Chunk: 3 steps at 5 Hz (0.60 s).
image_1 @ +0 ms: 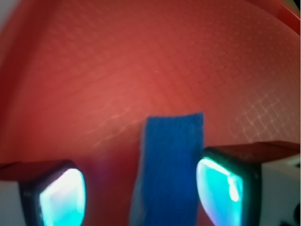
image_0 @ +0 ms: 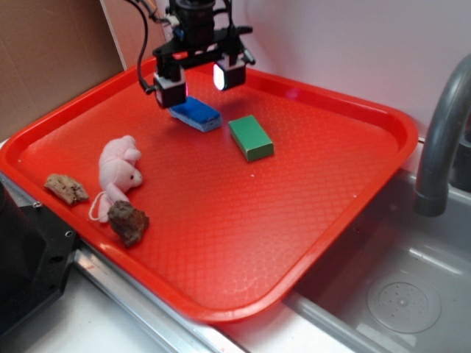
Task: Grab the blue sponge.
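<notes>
Above the far part of the red tray [image_0: 353, 213], the gripper [image_0: 199, 82] is held with its fingers spread wide, nothing clasped between them. The blue sponge [image_0: 196, 113] is seen lying flat on the tray just beneath (between the two pads in the wrist view [image_1: 170, 165]), beside a green block [image_0: 251, 137]. A pink plush toy [image_0: 120, 170] lies well apart.
</notes>
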### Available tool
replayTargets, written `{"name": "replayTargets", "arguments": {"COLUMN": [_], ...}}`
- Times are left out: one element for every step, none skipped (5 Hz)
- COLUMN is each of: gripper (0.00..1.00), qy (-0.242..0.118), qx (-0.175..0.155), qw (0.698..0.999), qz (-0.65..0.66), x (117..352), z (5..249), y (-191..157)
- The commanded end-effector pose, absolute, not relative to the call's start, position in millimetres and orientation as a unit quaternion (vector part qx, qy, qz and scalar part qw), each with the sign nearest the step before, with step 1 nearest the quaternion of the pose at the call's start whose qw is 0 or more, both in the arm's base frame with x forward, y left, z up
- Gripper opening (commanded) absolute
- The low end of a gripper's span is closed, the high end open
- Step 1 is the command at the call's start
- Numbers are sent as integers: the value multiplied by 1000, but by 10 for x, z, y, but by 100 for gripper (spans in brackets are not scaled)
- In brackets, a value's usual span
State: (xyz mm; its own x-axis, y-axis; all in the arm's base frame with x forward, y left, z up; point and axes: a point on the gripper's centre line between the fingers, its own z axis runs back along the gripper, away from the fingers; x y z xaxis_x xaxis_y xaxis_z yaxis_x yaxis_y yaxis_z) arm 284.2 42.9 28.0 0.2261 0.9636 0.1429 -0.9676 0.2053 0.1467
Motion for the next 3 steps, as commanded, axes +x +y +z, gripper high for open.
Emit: {"name": "replayTargets", "arguments": {"gripper": [100, 0, 0], "qy": [-5, -20, -38], "qx": [100, 79, 65], "qw": [802, 837, 890], "qz": [588, 541, 451], "x": [2554, 2598, 2637], "z": [191, 208, 296], "y": [560, 525, 472]}}
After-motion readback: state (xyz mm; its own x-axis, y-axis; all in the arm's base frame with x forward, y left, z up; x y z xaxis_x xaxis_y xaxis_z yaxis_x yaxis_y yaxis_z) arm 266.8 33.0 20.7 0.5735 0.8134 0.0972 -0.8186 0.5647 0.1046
